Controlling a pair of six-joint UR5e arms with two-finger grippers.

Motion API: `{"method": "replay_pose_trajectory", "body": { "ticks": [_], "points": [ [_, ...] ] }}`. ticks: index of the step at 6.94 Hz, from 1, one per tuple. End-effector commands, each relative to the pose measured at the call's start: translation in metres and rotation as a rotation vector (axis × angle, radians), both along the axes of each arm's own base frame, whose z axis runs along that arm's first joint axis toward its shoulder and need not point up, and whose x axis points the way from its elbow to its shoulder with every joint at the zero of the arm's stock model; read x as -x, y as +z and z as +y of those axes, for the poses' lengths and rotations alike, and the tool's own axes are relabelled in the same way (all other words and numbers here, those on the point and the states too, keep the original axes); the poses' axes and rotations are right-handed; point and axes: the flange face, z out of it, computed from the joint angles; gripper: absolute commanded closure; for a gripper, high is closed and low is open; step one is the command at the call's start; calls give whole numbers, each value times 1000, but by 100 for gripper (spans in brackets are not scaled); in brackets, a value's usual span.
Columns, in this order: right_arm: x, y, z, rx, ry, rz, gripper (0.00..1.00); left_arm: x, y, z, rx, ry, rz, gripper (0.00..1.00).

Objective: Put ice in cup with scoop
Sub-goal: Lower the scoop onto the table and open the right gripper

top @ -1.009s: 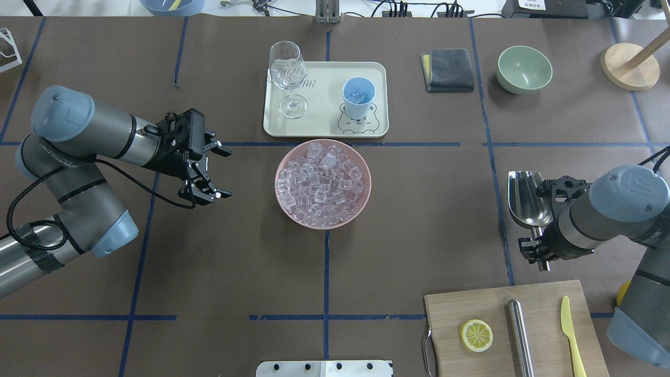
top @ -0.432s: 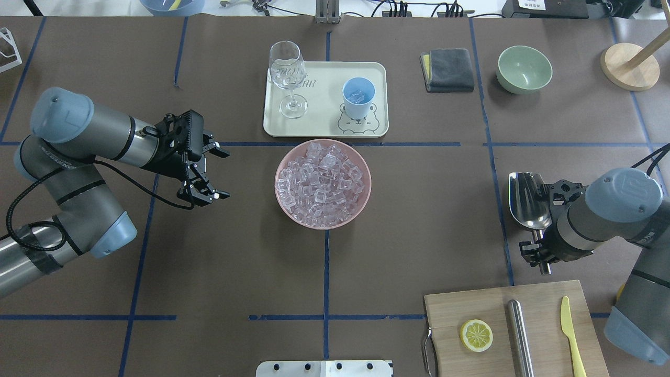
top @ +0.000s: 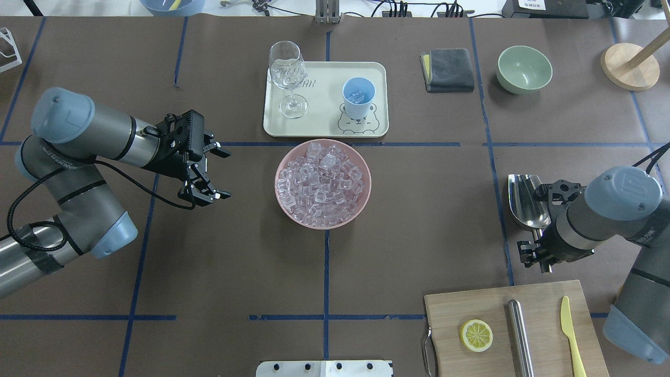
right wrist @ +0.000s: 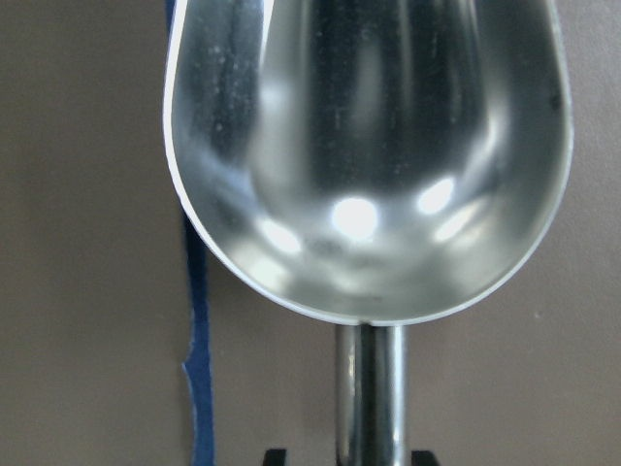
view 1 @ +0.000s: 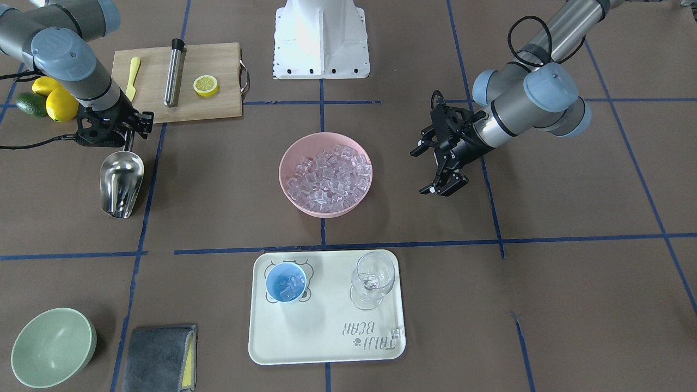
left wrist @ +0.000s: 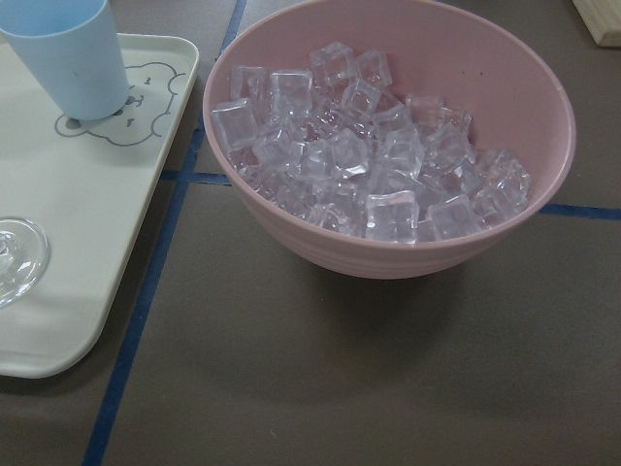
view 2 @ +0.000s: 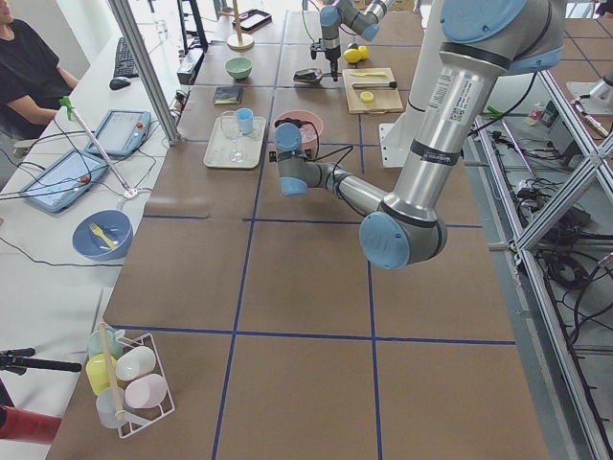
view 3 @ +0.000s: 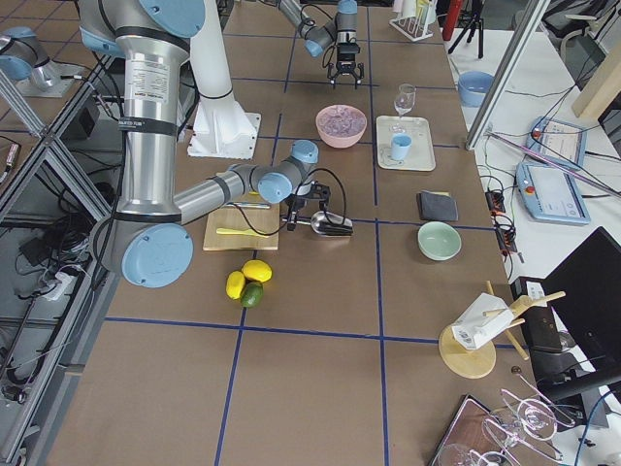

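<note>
**A:** Ice [top: 322,178], where is it sitting?

**B:** Most of it is filling the pink bowl [top: 278,183] at mid-table. A few cubes are sitting in the cup [top: 358,99], which is standing upright on the tray [top: 324,125] just beyond the bowl, with the wine glass [top: 288,78] standing near it on the same tray

**A:** And the scoop?

**B:** The scoop [top: 528,201] is showing well off to my right, near the board [top: 471,306]. It is facing trough-up and carrying nothing. My right gripper [top: 539,255] is straddling its handle, with a fingertip [right wrist: 275,454] peeking in on either side. I cannot tell whether they are actually pinching the handle

**A:** What is your left doing?

**B:** My left gripper [top: 227,174] is hovering beside the bowl, on its left and apart from the rim. Its fingers are spreading wide and holding nothing
</note>
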Motion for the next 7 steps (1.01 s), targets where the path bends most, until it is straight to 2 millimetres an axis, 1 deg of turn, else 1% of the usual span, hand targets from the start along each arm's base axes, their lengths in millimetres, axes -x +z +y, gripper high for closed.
{"method": "replay_pose_trajectory", "body": {
  "ticks": [1,2,3,4,5,6,7],
  "points": [
    [-10,-5,-8,-3,24,-11,0,1,3,-1,4,-3,-4,0],
    [-28,-19,-14,-19,52,-35,0,4,4,-4,4,-9,-6,0],
    [-55,-27,-31,5,93,-73,0,14,12,-9,13,-26,-15,0],
    [-88,-29,-50,38,132,-114,0,37,43,-11,49,-53,-52,0],
    [-114,-24,-63,-3,107,-134,0,66,86,-11,102,-87,-101,0],
    [-137,-10,-79,-22,102,-107,0,96,118,-13,144,-126,-140,0],
    [-171,7,-97,-61,83,-79,0,118,141,-17,194,-159,-181,0]
  ]
}}
